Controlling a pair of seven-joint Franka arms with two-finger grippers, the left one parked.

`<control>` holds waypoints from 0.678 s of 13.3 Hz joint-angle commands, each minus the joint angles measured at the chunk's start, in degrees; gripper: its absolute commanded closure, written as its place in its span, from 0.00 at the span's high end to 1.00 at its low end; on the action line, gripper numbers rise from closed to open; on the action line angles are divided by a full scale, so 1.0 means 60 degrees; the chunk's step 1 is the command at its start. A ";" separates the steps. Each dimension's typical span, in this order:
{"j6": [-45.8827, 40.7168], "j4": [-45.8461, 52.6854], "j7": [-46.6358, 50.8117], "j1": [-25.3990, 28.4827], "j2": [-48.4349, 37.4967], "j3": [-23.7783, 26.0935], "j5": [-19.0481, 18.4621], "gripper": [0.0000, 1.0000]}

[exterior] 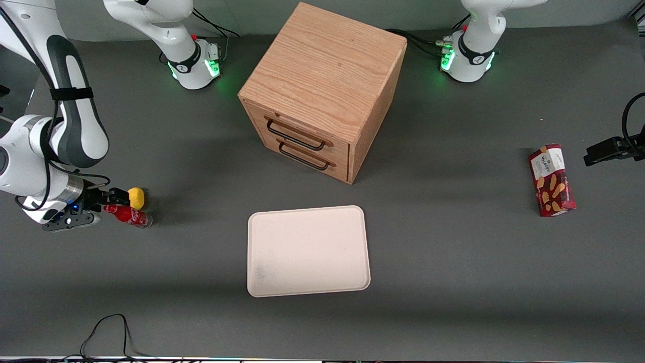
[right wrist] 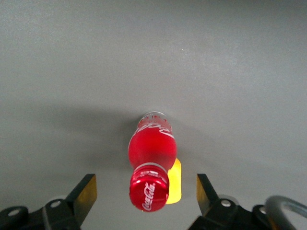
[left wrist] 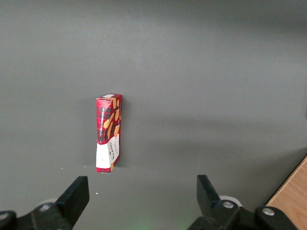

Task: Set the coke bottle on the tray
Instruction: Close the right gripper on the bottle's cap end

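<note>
Between the open hand's (right wrist: 144,191) fingers stands the coke bottle (right wrist: 149,153).

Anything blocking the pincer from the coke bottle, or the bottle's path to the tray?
Nothing visible. The open pincer straddles the small red coke bottle; the rounded yellow lump sits beside the bottle, off the line. Bare grey table lies between bottle and flat cream-white tray.

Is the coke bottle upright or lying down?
Upright: the coke bottle stands on its base, cap uppermost, between the open gripper fingers, not yet on the tray.
</note>
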 commanded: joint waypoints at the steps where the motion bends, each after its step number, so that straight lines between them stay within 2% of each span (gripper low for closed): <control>1: 0.0161 -0.0105 -0.0285 -0.0008 -0.0064 -0.0039 0.0069 0.68; 2: 0.0161 -0.0105 -0.0285 -0.0008 -0.0064 -0.0039 0.0069 0.41; 3: 0.0146 -0.0105 -0.0285 -0.0023 -0.0064 -0.0039 0.0069 0.09; 4: 0.0132 -0.0105 -0.0314 -0.0023 -0.0079 -0.0039 0.0069 0.00; 9: 0.0117 -0.0105 -0.0505 -0.0023 -0.0064 -0.0039 0.0083 0.00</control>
